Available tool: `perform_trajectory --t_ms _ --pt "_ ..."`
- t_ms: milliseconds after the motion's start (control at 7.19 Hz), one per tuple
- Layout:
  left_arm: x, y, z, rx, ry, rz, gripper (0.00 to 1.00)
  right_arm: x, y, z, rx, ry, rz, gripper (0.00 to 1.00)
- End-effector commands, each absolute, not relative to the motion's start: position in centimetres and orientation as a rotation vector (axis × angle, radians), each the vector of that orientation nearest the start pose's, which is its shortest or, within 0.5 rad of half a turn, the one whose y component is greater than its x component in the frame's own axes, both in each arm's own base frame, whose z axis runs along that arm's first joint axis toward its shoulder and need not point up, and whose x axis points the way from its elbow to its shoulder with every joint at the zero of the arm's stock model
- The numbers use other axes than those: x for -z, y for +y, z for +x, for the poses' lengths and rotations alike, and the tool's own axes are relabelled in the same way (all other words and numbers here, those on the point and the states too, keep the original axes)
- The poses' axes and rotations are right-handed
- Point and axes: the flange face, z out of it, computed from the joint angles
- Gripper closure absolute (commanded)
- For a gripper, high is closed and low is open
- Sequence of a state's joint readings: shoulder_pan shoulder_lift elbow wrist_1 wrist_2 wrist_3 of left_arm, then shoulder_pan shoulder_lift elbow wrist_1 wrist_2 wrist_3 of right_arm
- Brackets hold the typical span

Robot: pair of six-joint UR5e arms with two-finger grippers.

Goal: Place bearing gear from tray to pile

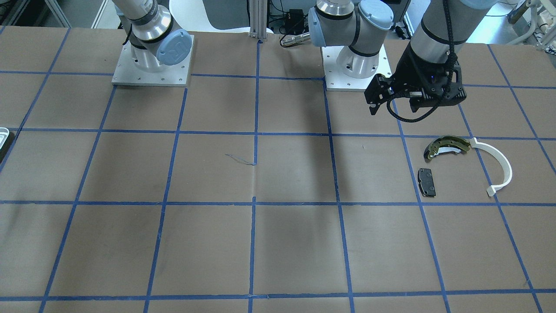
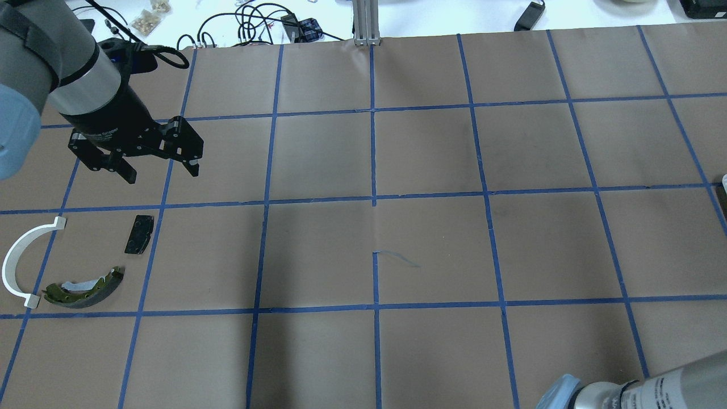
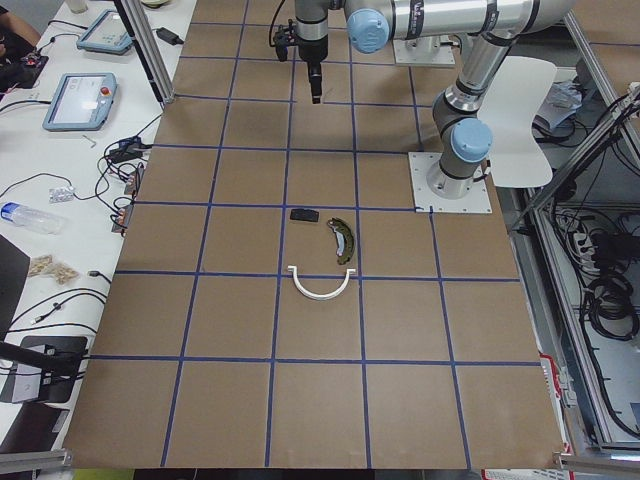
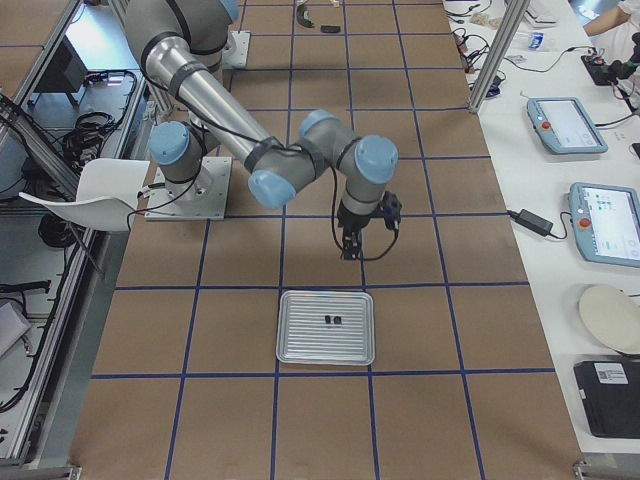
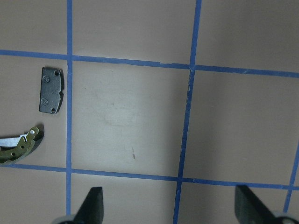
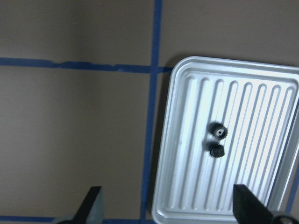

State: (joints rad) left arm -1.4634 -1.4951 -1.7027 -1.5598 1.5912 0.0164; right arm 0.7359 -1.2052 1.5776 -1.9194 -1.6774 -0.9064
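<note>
The ribbed silver tray [image 6: 243, 186] holds two small dark bearing gears [image 6: 218, 131], close together; it also shows in the exterior right view [image 4: 300, 345]. My right gripper [image 6: 169, 207] is open and empty, high above the table by the tray's edge. The pile lies on the robot's left: an olive-gold brake shoe [image 2: 85, 287], a white plastic arc [image 2: 14, 261] and a dark brake pad [image 2: 140, 234]. My left gripper [image 2: 163, 173] is open and empty, hovering just beyond the brake pad.
Brown paper with a blue tape grid covers the table [image 2: 375, 244]. The arm bases [image 1: 152, 65] stand at the robot's edge. Cables and tablets [image 4: 565, 125] lie past the far edge. Only the tray's rim [image 1: 3, 134] shows in the front view.
</note>
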Motion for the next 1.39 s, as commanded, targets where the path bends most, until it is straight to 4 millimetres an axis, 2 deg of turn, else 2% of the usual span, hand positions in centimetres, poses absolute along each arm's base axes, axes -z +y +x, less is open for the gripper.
perform_trajectory --t_ms 0,139,418,557,835,1113,1253 --pt "-46.0 -46.7 -8.1 -0.069 3.12 -0.143 0.0 -23.5 -49.1 -44.0 -0.153 3.184 -0.162 0.03" --pt "-46.1 -46.6 -8.2 -0.069 3.12 -0.141 0.0 -21.7 -48.9 -44.2 -0.181 3.159 -0.178 0.04" --pt "-46.1 -46.6 -8.2 -0.071 3.119 -0.14 0.0 -20.9 -48.7 -44.1 -0.194 3.134 -0.286 0.14" --pt "-45.9 -46.7 -8.2 -0.074 3.119 -0.138 0.0 -20.6 -48.7 -44.1 -0.194 3.127 -0.289 0.15" --pt "-46.0 -46.6 -8.2 -0.071 3.119 -0.138 0.0 -18.1 -48.9 -44.6 -0.214 3.126 -0.302 0.26" --pt "-46.4 -46.5 -8.0 -0.06 3.119 -0.143 0.0 -18.1 -48.9 -44.6 -0.215 3.129 -0.297 0.43" --pt "-46.3 -46.6 -7.9 -0.06 3.119 -0.148 0.0 -18.1 -48.9 -44.6 -0.22 3.13 -0.298 0.46"
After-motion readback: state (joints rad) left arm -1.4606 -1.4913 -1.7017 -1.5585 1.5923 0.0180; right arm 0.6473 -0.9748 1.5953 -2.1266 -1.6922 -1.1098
